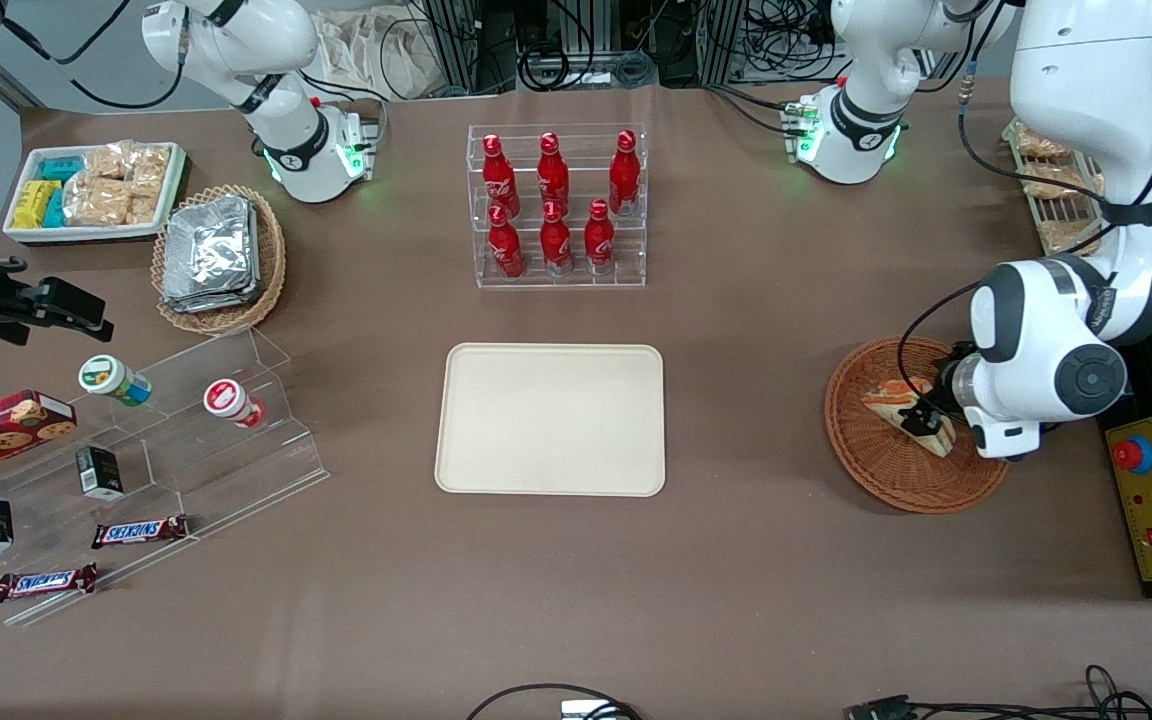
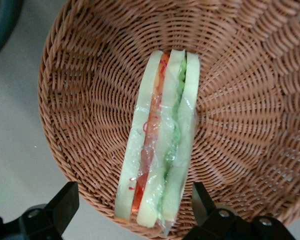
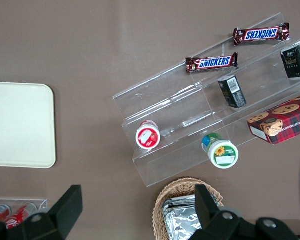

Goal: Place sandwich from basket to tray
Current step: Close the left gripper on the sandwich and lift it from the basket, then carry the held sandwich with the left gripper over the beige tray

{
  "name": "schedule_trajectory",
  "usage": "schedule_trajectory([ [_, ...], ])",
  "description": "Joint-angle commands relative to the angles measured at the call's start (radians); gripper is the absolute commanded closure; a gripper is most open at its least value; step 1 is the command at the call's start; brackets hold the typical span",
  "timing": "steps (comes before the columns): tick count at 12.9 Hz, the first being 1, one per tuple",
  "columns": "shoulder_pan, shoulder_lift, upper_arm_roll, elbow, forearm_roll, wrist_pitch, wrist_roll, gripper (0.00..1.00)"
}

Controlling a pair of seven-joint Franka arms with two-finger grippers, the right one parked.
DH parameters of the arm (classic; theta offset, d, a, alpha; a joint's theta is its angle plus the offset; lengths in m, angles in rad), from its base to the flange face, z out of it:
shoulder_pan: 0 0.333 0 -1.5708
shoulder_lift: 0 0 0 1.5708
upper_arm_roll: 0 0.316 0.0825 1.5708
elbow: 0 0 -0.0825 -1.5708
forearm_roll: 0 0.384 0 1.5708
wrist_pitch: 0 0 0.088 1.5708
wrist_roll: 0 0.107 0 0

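The sandwich (image 1: 898, 404), a clear-wrapped wedge of pale bread with orange, red and green filling, lies in the reddish-brown wicker basket (image 1: 911, 475) toward the working arm's end of the table. My left gripper (image 1: 928, 418) is over the basket, still well above the sandwich. In the left wrist view the gripper (image 2: 134, 199) is open, with one black finger (image 2: 65, 202) on each side of the sandwich (image 2: 162, 135) and a gap at both; the basket (image 2: 90, 100) fills that view. The cream tray (image 1: 551, 420) lies bare at the table's middle and also shows in the right wrist view (image 3: 20, 125).
A clear rack of red bottles (image 1: 556, 205) stands farther from the camera than the tray. A control box with a red button (image 1: 1151, 500) lies beside the basket. A tan basket of foil packets (image 1: 219, 255), a white snack bin (image 1: 96, 190) and a clear stepped stand (image 1: 186, 440) lie toward the parked arm's end.
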Motion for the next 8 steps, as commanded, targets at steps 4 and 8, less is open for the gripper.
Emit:
schedule_trajectory([
  [4,-0.004,-0.029,-0.003,-0.083,0.003,0.077,0.001,0.00],
  [8,-0.001,-0.024,-0.001,-0.068,0.003,0.065,0.001,0.00],
])
